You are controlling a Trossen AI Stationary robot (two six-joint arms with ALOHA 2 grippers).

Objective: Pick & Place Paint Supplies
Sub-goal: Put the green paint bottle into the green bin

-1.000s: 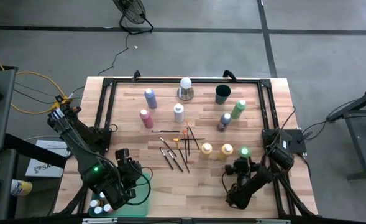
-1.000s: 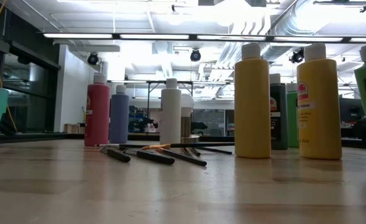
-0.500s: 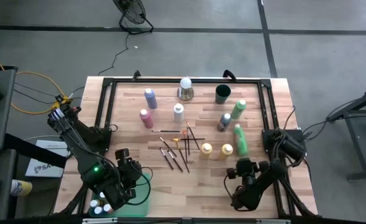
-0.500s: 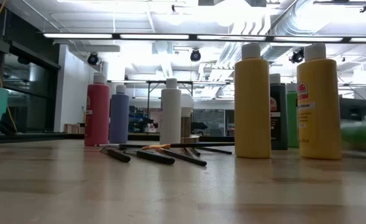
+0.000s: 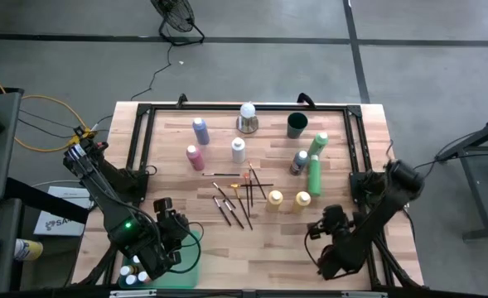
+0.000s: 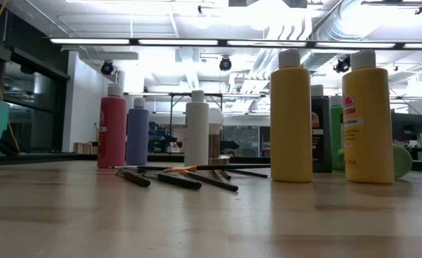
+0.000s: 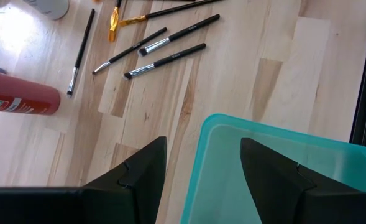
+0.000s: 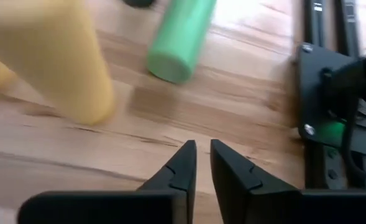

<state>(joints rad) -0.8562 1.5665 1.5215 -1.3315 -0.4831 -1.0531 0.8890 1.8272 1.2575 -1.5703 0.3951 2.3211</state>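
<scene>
Paint bottles stand on the wooden table: blue-purple (image 5: 200, 130), pink (image 5: 195, 157), white (image 5: 239, 150), two yellow (image 5: 275, 199) (image 5: 302, 199), a dark one (image 5: 299, 161) and a green one (image 5: 319, 143). Another green bottle (image 5: 315, 175) (image 8: 179, 40) lies on its side by the right yellow bottle (image 8: 58, 62). Thin brushes (image 5: 235, 199) (image 7: 164, 46) lie mid-table. My right gripper (image 5: 327, 218) (image 8: 202, 148) hangs near the table's near right, shut and holding nothing. My left gripper (image 5: 176, 228) (image 7: 201, 165) is open above the teal bin's rim (image 7: 232, 127).
A white ball on a metal base (image 5: 247, 117) and a dark green cup (image 5: 297, 125) stand at the far edge. The teal bin (image 5: 187, 258) at the near left holds several bottles (image 5: 132, 273). A black frame (image 5: 355, 141) borders the table.
My right gripper has risen. The green bottle that was at it, beside the right yellow bottle, has fallen onto its side and rolled toward the far edge.
</scene>
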